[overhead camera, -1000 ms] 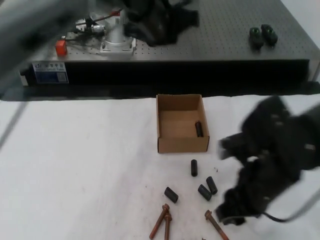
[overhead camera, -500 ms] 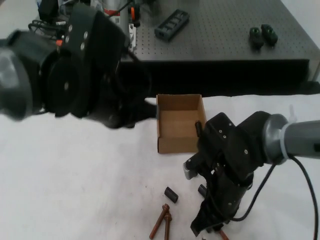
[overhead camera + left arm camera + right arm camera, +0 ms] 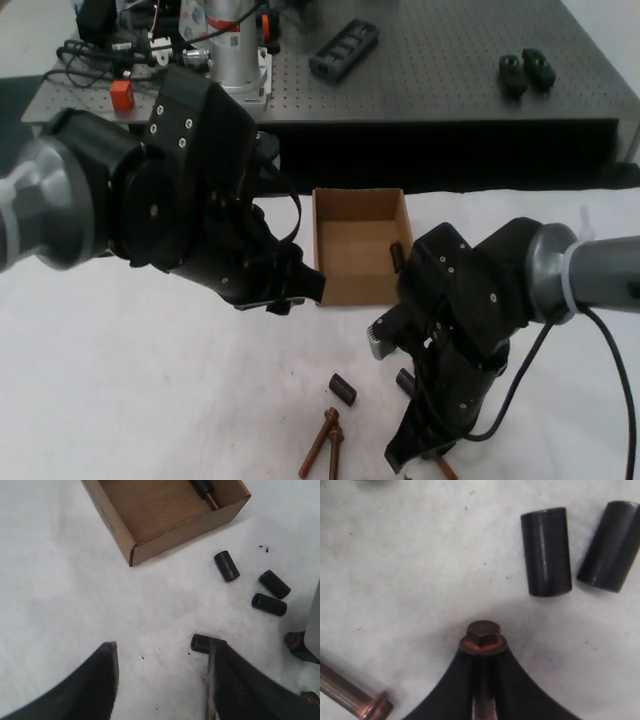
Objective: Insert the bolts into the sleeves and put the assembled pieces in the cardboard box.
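Note:
The cardboard box [image 3: 365, 288] stands mid-cloth with one assembled bolt and sleeve [image 3: 202, 487] inside. My left gripper [image 3: 161, 650] hovers open over the cloth in front of the box [image 3: 150, 545]; one black sleeve [image 3: 200, 642] peeks from behind a finger. Three more sleeves [image 3: 226, 565] lie close by. My right gripper [image 3: 484, 652] is low on the cloth, shut on a copper bolt [image 3: 484, 632] just under its hex head. Two sleeves [image 3: 546, 551] lie just beyond it. In the high view a sleeve [image 3: 343, 388] and two bolts [image 3: 325, 445] lie left of the right gripper [image 3: 415, 450].
Behind the white cloth a perforated metal bench [image 3: 450, 90] carries a black tray [image 3: 343, 47], two small black parts [image 3: 525, 72], a metal post [image 3: 235, 60] and an orange block [image 3: 121, 95]. Another bolt [image 3: 355, 692] lies close to the right gripper.
The left arm has swung in and down to the cloth left of the box. The right arm came in from the right, settled over the bolts and has hardly moved since.

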### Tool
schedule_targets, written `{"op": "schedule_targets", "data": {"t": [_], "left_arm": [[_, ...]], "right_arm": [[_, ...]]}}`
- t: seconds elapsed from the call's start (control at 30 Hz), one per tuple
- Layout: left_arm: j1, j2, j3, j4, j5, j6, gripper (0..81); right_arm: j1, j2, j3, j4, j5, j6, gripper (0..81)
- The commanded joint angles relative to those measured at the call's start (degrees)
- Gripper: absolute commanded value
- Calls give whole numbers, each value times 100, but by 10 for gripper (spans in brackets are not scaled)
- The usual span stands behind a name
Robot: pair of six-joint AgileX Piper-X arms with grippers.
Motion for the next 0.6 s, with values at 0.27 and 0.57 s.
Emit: {"op": "schedule_targets", "data": {"t": [0.27, 0.57], "left_arm": [[3, -8, -4, -13, 90, 233, 405], [-306, 633, -280, 72, 320, 806, 405]], "right_arm": [[-64, 40, 47, 97, 190, -296, 22], [-822, -1335, 60, 339, -368, -83, 22]]}}
